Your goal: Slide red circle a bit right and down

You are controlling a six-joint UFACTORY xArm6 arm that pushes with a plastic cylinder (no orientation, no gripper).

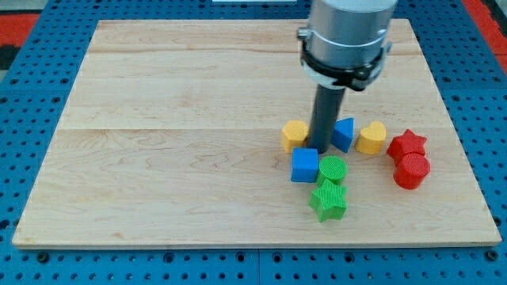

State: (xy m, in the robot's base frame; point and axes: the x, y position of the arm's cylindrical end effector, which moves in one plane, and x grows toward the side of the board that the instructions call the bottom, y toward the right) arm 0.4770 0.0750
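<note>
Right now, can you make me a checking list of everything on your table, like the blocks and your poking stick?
Surface: wooden board, flat, on a blue pegboard.
Job's things: red circle near the view's right, touching the red star above it.
Clutter: yellow hexagon, blue cube, blue triangle, yellow heart, green circle, green star, clustered together.
Grippers: none; my tip sits among the cluster, left of the red circle.
Cables: nothing seen.
Surroundings: red edging at the top corners.

Our wooden board and its eight blocks

We see, clustered toward the view's lower right: a yellow hexagon, blue cube, blue triangle, yellow heart, green circle above a green star, and a red star touching the red circle.
</note>
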